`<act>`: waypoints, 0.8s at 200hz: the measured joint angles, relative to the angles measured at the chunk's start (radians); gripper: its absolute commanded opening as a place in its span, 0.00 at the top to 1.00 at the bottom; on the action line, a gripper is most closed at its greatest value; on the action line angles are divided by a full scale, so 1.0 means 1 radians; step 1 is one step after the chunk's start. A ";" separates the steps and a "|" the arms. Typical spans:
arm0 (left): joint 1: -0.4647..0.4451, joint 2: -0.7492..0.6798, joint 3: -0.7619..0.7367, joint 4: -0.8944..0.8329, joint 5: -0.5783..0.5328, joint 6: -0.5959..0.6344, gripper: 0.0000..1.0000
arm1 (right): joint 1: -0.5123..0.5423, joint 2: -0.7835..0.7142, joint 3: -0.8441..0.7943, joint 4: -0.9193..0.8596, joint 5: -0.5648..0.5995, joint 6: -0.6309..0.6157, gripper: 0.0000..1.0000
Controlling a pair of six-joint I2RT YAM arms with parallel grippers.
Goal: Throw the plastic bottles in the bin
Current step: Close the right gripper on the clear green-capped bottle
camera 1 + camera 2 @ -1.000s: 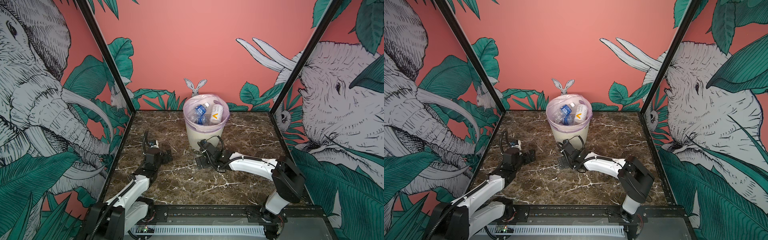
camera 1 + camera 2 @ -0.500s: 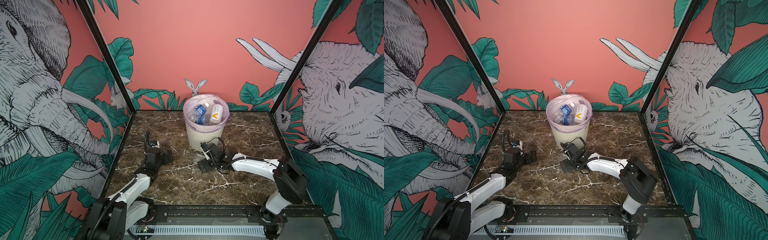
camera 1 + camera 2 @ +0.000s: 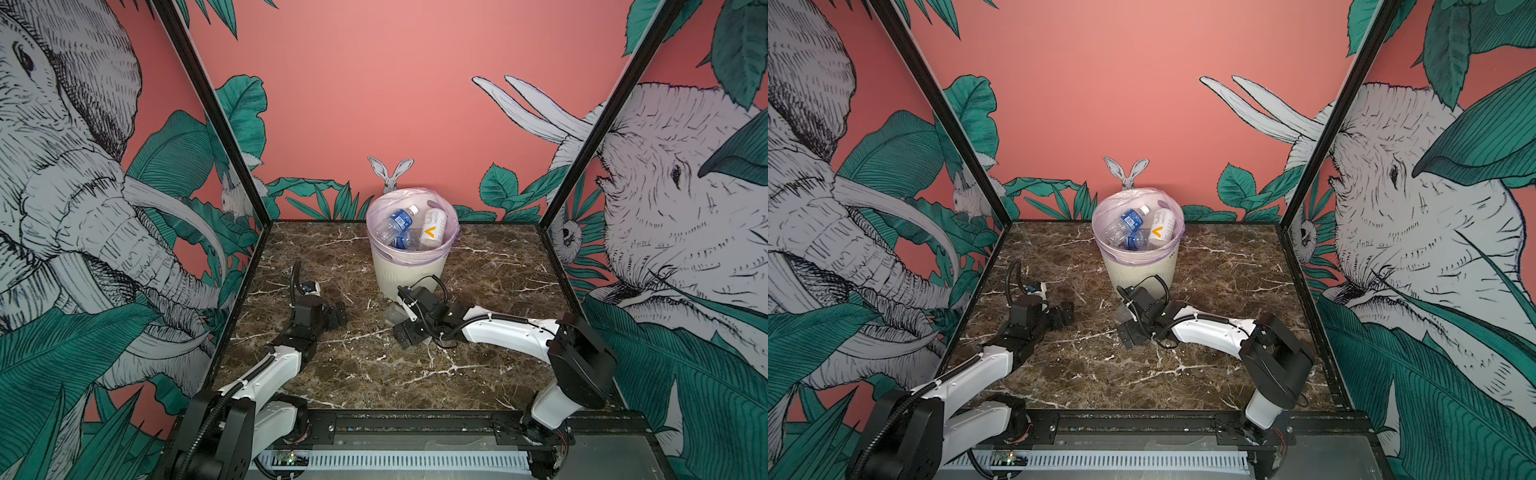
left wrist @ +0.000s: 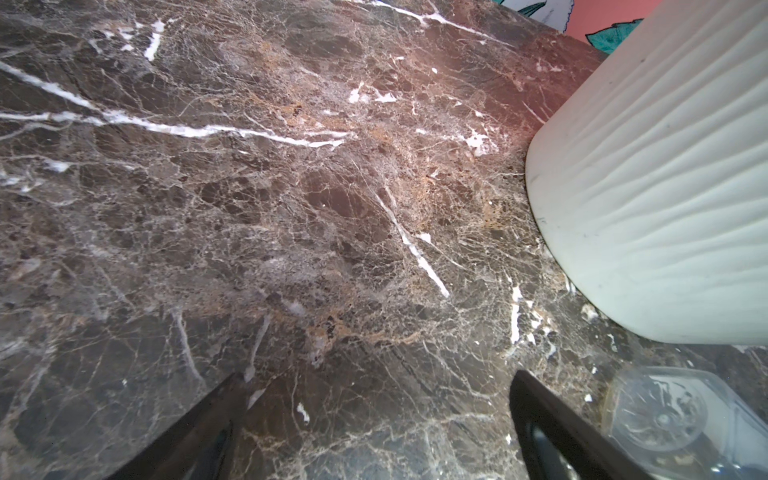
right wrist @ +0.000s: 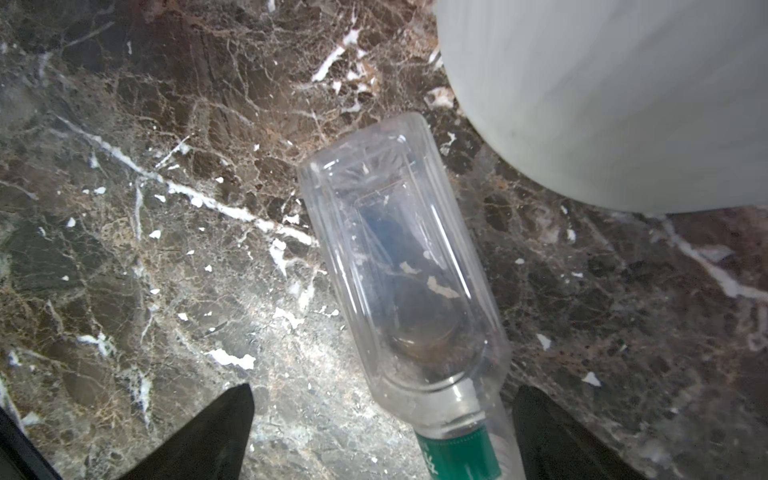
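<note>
The bin, cream and ribbed with a lilac bag, stands at the back middle of the marble table. It holds plastic bottles, among them a blue-labelled one and a white-and-yellow one. One clear bottle with a green label lies on the table at the bin's foot. My right gripper is open, its fingers on either side of the bottle's labelled end and apart from it. My left gripper is open over bare marble, left of the bin.
The bin's wall stands close to both grippers. The loose bottle's base shows just beside my left gripper's finger. Printed walls enclose the table on three sides, and a black rail runs along the front edge.
My right gripper has shifted slightly by the foot of the bin, over the lying bottle. Both grippers stay open. The left arm has hardly moved.
</note>
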 measured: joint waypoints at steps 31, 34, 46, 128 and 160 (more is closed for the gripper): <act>0.001 0.002 0.001 0.000 0.001 0.000 0.01 | 0.000 0.021 0.050 -0.006 0.035 -0.043 0.01; 0.002 0.003 0.001 0.000 0.001 0.000 0.01 | 0.000 0.025 0.055 -0.007 0.038 -0.048 0.01; 0.004 0.003 0.001 0.000 0.002 0.000 0.01 | 0.000 0.048 0.072 -0.005 0.050 -0.067 0.01; 0.010 0.005 0.002 0.000 0.006 0.000 0.01 | 0.000 0.182 0.124 0.013 0.046 -0.172 0.13; 0.011 0.008 0.002 0.000 0.008 0.000 0.01 | 0.000 0.209 0.146 0.019 0.037 -0.193 0.21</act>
